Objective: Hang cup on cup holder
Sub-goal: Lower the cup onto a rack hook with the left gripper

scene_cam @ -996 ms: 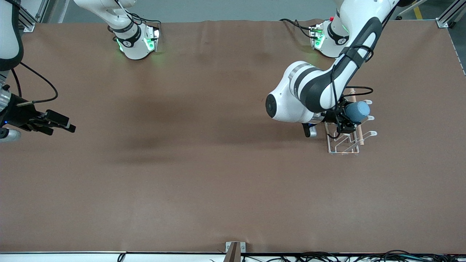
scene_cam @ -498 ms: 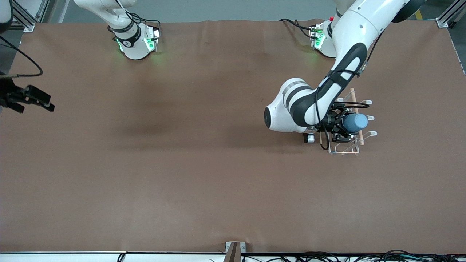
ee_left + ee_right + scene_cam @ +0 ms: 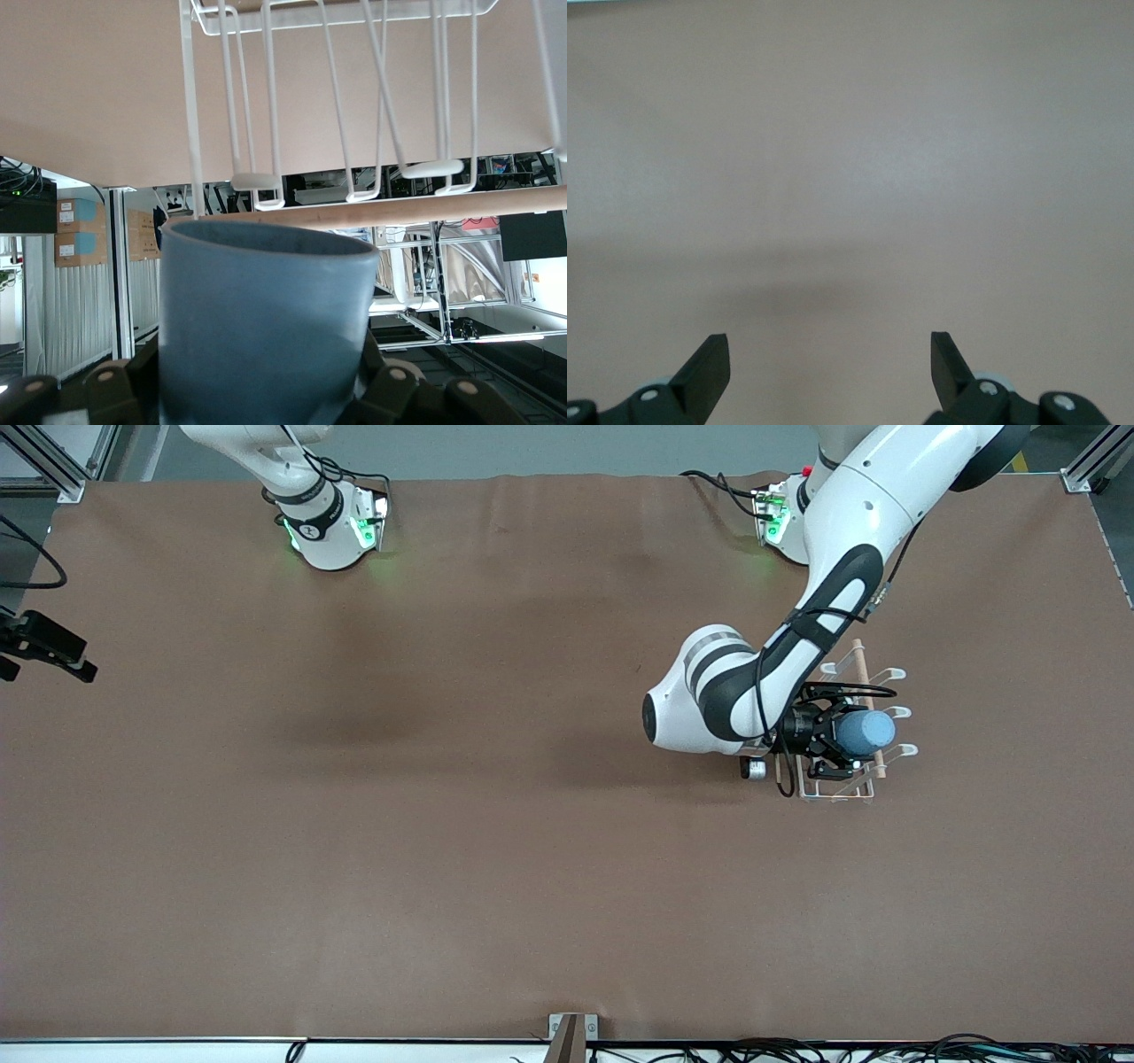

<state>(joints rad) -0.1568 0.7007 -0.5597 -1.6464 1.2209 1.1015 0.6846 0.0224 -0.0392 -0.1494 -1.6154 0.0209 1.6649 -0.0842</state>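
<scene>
Cup: the light-blue cup [image 3: 866, 732] was held in the air over the cup holder, upside down with its closed bottom up.
Cup in the left wrist view: the cup [image 3: 266, 328] filled the lower part of the frame, with the rack's wooden rod [image 3: 416, 210] just past it and the wire prongs [image 3: 252, 115] above.
Left gripper: the left gripper [image 3: 828, 746] was clenched on the cup, grasping it by the sides, over the middle of the rack.
Cup holder: the white wire cup holder [image 3: 842, 784] stood on the brown table [image 3: 443, 850] near the left arm's base, its loop-tipped prongs pointing toward the left arm's end of the table.
Change in the cup: over the last second the cup had come down along the rack toward the front camera, from beside the upper prongs to between the middle and lowest loops.
Change in the left arm: its wrist had dropped lower.
Meaning for the task: this looked like the lining-up step; the cup was not yet on a prong and seemingly needed its mouth brought onto one.
Right gripper: the right gripper [image 3: 53, 651], jaws released and empty, had drawn back from the cup holder to the table's edge.
Right wrist view: only its spread fingers [image 3: 709, 367] over bare table.
Right arm: still moving away.
</scene>
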